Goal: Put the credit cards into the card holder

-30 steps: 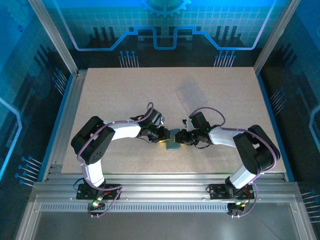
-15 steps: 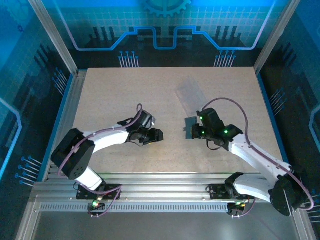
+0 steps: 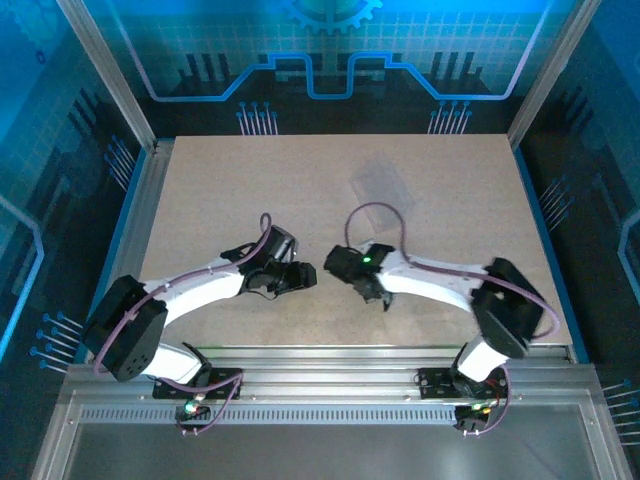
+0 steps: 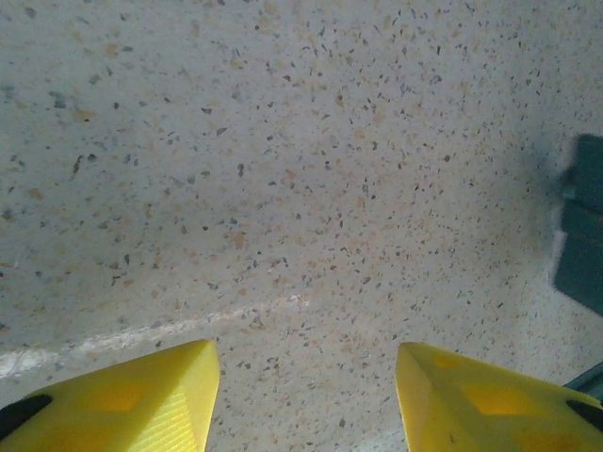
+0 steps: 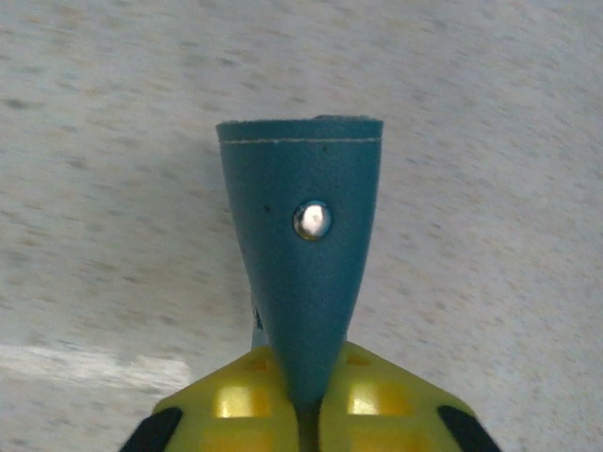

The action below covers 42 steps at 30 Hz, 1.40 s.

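My right gripper point(image 5: 303, 365) is shut on the near end of the card holder point(image 5: 301, 235), a dark teal wallet with a silver snap. The wallet points away from the fingers, above the speckled table. A thin pale-blue edge point(image 5: 255, 328) peeks out at its left side; I cannot tell what it is. From above, the right gripper point(image 3: 338, 266) sits mid-table, facing the left gripper point(image 3: 303, 276) across a small gap. The left gripper point(image 4: 306, 350) stands open over bare table, nothing between its yellow fingers. A dark teal shape point(image 4: 581, 226) shows at the right edge of the left wrist view. The credit cards are out of view.
A clear plastic tray point(image 3: 381, 184) lies further back, right of centre. Metal frame rails point(image 3: 135, 250) run along the left, right and near sides of the table point(image 3: 220, 190).
The right gripper turned sharply near the middle, carrying the card holder. The left gripper's jaws widened and its arm drew slightly back to the left.
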Each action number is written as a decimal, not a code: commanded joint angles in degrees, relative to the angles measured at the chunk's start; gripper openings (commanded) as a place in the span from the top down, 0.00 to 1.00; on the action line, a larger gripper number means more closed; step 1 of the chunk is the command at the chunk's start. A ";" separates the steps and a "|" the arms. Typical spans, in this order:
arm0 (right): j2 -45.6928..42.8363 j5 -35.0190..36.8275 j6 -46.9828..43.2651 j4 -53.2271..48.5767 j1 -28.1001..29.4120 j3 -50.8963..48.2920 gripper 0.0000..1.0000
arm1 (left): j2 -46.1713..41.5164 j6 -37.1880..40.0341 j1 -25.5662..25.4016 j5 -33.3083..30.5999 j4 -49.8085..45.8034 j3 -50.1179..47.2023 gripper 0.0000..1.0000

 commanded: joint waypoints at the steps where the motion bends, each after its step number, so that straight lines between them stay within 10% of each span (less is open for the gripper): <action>1: 4.53 -3.22 -0.98 3.61 2.90 5.13 0.67 | -2.36 -0.89 0.48 -1.78 -2.28 -1.17 0.44; 12: -14.76 -30.99 -8.81 19.40 -7.83 -4.10 0.47 | -2.25 2.85 0.58 0.92 -1.67 -0.74 0.39; 26: -17.61 -47.28 -12.35 26.38 -27.38 -16.94 0.63 | 17.93 6.36 -4.68 6.02 0.15 14.39 0.40; 42: -11.33 -53.20 -12.66 30.48 -31.08 -17.20 0.77 | 25.15 11.96 -7.35 1.00 -8.04 21.06 0.41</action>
